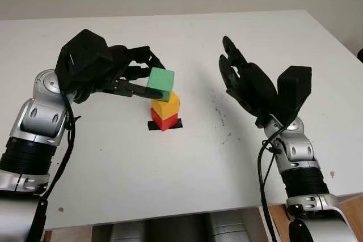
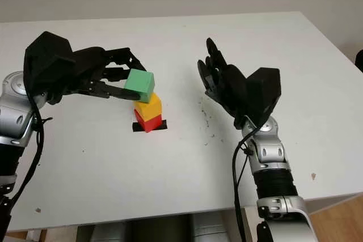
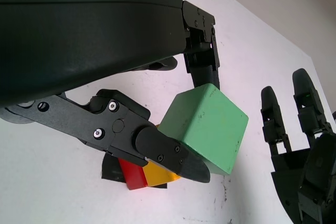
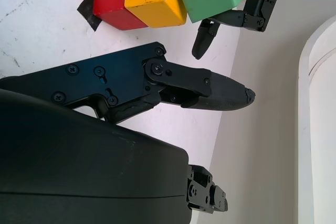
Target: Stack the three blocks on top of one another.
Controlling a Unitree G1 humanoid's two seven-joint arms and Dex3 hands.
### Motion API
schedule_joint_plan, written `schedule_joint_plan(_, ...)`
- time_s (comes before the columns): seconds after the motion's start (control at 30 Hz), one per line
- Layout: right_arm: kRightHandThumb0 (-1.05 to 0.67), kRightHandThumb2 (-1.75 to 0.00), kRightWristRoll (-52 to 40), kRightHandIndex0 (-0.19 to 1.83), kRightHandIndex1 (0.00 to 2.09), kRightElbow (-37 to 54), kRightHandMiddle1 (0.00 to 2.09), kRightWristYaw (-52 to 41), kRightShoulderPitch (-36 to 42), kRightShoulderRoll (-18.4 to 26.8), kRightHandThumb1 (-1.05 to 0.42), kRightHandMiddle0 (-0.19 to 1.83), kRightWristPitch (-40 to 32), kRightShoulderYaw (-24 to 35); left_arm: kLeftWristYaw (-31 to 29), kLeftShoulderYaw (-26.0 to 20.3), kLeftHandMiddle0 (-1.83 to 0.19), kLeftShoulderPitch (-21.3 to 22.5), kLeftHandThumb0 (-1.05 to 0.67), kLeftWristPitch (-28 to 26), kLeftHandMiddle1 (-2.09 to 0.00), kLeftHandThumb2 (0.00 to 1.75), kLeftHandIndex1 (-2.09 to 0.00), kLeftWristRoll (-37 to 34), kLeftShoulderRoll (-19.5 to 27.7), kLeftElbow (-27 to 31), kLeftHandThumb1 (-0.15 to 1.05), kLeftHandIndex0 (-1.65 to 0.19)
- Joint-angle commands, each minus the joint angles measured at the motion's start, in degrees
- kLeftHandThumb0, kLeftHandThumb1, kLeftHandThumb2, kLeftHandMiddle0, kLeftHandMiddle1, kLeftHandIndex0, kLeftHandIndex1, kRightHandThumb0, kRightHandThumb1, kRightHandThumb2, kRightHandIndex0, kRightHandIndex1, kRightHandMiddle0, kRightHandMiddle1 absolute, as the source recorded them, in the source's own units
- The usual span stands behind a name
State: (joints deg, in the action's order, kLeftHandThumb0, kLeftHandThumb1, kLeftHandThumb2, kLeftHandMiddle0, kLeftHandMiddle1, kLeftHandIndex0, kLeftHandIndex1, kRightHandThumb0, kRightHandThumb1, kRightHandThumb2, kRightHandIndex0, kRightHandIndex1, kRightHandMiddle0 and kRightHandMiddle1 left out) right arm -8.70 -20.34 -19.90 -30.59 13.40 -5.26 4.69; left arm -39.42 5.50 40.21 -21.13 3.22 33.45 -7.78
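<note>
A yellow block (image 1: 167, 105) sits on a red block (image 1: 162, 121), which stands on a black tape mark (image 1: 154, 125) at the table's middle. My left hand (image 1: 148, 80) is shut on a green block (image 1: 161, 80), held just above the yellow one and tilted a little; whether the two blocks touch I cannot tell. In the left wrist view the fingers (image 3: 163, 153) pinch the green block (image 3: 205, 125) from two sides. My right hand (image 1: 235, 75) hangs open to the right of the stack, palm toward it, holding nothing.
The white table (image 1: 187, 179) has small dark specks (image 1: 218, 111) to the right of the stack. Its front edge runs near both arms, and the right edge lies beyond the right arm.
</note>
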Motion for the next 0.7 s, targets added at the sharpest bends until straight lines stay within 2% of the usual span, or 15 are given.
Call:
schedule_joint_plan(0.0, -0.69, -0.59, -0.03, -0.19, 0.00, 1.35, 0.00, 0.20, 0.55, 0.41, -1.05, -0.19, -0.29, 0.38, 0.03, 0.08, -0.25, 0.46, -0.38, 0.36, -0.05, 0.05, -1.62, -0.07, -0.10, -0.40, 0.98, -0.42)
schedule_joint_plan(0.67, -0.67, -0.59, -0.16, -0.19, 0.00, 1.30, 0.00, 0.33, 0.57, 0.39, -1.05, -0.19, -0.67, 0.43, -2.24, 0.64, -0.26, 0.82, -0.43, -1.13, -0.05, 0.06, -1.59, -1.68, -0.22, 0.86, 1.00, -0.45)
